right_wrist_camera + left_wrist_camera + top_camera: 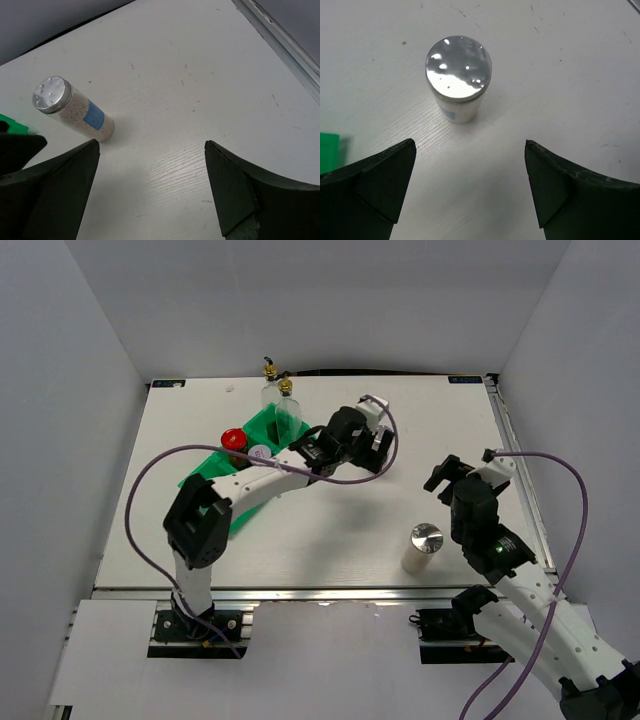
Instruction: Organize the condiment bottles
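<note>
A silver-capped shaker (458,80) with a blue label stands upright on the table just ahead of my open, empty left gripper (470,142). The right wrist view shows it too (72,111), beside the tray's green corner. In the top view my left gripper (372,445) hides it. A second silver-capped shaker (425,546) stands near the front, just left of my right arm. My right gripper (447,472) (151,142) is open and empty over bare table. Two clear glass bottles (285,408) with gold pourers, a red-lidded jar (233,438) and a white-lidded jar (259,453) stand in the green tray (205,472).
The left arm reaches across the tray from the front left. A metal rail (280,37) runs along the table's right edge. White walls close in the back and both sides.
</note>
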{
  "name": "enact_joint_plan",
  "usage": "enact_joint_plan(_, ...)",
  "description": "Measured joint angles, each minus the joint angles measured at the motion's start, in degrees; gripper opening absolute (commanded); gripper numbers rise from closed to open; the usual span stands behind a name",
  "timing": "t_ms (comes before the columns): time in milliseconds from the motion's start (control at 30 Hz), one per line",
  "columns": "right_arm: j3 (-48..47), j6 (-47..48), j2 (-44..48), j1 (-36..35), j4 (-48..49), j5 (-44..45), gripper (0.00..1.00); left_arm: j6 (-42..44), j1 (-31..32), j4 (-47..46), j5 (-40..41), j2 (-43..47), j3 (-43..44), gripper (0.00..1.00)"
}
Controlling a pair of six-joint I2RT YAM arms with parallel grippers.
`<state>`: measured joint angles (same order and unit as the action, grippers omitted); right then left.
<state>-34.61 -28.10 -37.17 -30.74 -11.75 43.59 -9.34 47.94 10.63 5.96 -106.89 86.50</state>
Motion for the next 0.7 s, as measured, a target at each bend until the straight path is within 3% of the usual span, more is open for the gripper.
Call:
enact_joint_plan(300,1.53,-0.02,1.20,1.07,-1.57,1.57,0.89,3.80,1.31,4.52,4.52,-12.52,14.40,0.98)
enact_joint_plan(567,1.79,0.22,1.62,1.49,-1.40,1.73,0.89,5.31,1.29,5.25,6.21,-18.01,18.95,0.98)
enact_joint_plan(667,1.81,0.26,1.64,1.53,-1.38,1.70,0.90,5.64,1.31,5.09,7.10,-19.45,20.63,0.94)
enact_joint_plan(700,1.84,0.31,1.66,1.53,-1.36,1.70,0.89,5.73,1.31,4.92,7.30,-20.00,21.31,0.85)
